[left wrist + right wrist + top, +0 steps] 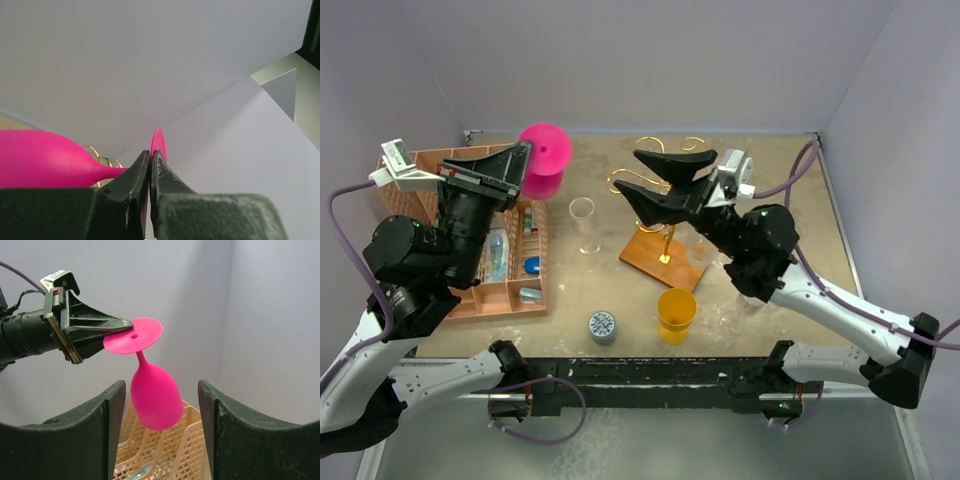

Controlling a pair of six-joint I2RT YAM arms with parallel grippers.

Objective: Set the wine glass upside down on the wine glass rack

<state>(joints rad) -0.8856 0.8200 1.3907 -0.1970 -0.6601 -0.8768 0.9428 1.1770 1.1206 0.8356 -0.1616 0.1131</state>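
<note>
Clear tumbler [583, 222] and yellow plastic cup [676, 313] stood on bench [570, 290] beside gold wire wine glass rack [660, 255]. Left gripper [525, 152] clamped pink plastic wine glass [545, 160] by foot, bowl down, raised near orange basket [510, 295]. Right gripper [628, 172] hung open above rack.

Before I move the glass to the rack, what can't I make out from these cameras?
1. wine glass rack: in the top view the right gripper covers most of its scroll arms; the left wrist view shows only two curls.
2. wine glass: the left wrist view cuts its bowl off at the left edge.
3. orange basket: in the top view the left arm hides its left part.
</note>
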